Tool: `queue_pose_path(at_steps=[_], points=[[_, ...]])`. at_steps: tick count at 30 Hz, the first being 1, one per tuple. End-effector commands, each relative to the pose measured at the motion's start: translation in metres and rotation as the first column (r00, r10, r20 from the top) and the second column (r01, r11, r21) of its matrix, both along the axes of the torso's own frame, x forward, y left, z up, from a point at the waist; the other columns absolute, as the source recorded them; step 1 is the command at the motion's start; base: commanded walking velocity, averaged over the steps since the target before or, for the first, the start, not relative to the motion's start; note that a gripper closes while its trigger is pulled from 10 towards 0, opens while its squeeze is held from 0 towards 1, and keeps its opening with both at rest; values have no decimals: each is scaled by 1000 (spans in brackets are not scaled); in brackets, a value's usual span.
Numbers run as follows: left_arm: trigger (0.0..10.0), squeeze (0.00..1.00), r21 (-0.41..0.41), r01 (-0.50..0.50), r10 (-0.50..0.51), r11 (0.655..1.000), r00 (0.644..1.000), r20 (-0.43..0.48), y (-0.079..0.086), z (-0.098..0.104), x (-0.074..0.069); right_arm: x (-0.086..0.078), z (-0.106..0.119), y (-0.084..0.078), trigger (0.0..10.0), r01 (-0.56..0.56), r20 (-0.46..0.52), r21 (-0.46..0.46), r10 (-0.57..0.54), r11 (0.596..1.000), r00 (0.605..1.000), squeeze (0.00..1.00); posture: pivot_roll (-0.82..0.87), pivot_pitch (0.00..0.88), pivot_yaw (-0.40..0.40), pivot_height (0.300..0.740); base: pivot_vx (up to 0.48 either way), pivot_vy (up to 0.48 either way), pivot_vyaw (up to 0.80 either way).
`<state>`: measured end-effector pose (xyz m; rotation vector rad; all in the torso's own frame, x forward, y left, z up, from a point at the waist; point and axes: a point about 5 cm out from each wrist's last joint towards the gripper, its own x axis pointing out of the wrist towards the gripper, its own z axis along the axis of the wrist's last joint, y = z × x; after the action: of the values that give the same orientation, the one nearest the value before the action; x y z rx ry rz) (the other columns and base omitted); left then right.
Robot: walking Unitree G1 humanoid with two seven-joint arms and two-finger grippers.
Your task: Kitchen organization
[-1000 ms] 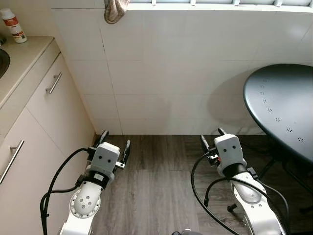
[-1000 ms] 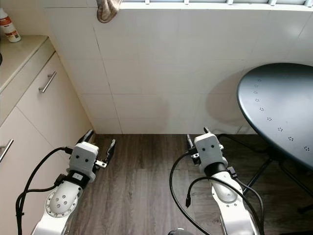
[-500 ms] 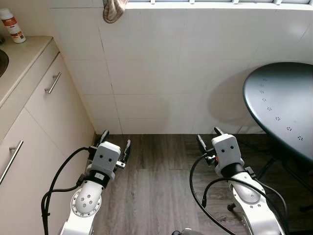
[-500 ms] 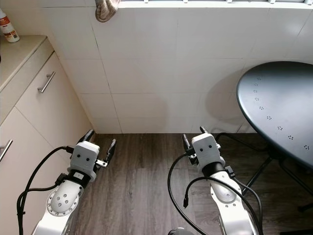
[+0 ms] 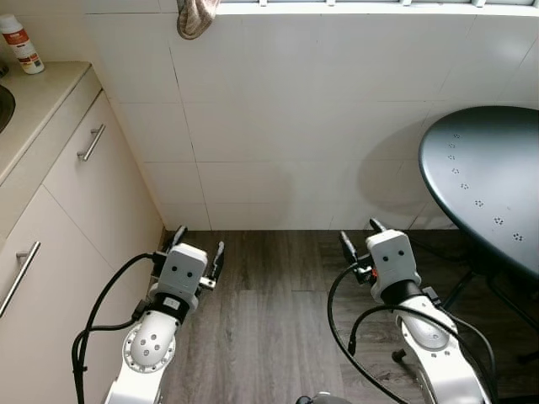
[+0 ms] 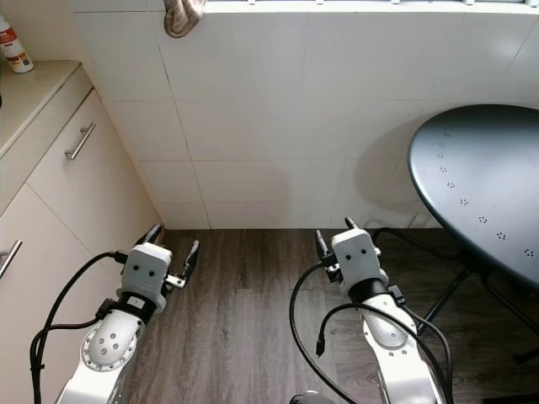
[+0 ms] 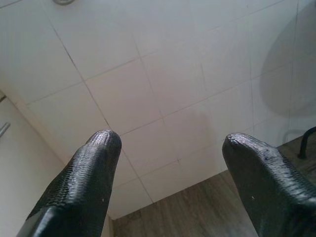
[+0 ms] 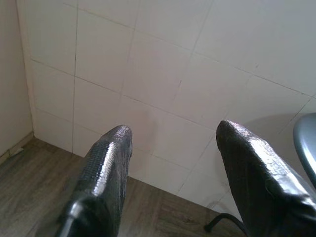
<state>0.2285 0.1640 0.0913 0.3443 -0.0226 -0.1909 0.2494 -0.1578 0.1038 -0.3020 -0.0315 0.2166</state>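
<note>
**Both grippers empty and low before a tiled corner; nothing to organise within reach**

Findings. The left gripper (image 5: 198,253) and the right gripper (image 5: 360,238) are held low over the wood-look floor (image 5: 269,320), each pointed toward the white tiled wall (image 5: 295,126). The wrist views show the fingers of both spread wide with nothing between them.

Task items. The task sentence names no particular thing. The only loose articles visible are a white bottle with a red label (image 5: 21,44) at the far end of the table (image 5: 38,101) on the left, and a cloth (image 5: 195,17) hanging from the window ledge. Both lie well apart from either gripper.

Step in hand. By my judgement the robot is standing or travelling between work spots; the frames do not settle which. To proceed well, it should keep the arms tucked and turn the body toward a surface that carries items before extending an arm.

Surface and room. Cream cabinet doors with metal bar handles (image 5: 91,143) run under the table. A dark round metal table (image 5: 488,177) stands on thin legs at the right, close to the right arm; cables trail from both arms. Clearance on that side is tight and warrants care when turning.
</note>
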Motion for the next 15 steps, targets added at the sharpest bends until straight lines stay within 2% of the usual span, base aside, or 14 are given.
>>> queue_pose_path(at_steps=[1, 15], points=[[10000, 0, -10, 2, -2, 1000, 1000, 5, -2, 2, -1, -1, 1, -3, 10000, 8, 2, 9, -8, 1000, 1000, 0, 10, 64, -8, 740, 0, 0, 0], [10000, 0, -14, -1, 1, 1000, 1000, 4, -2, 3, -1, -1, 2, -2, 10000, 7, 2, 12, -7, 1000, 1000, 0, 9, 65, -8, 740, 0, 0, 0]])
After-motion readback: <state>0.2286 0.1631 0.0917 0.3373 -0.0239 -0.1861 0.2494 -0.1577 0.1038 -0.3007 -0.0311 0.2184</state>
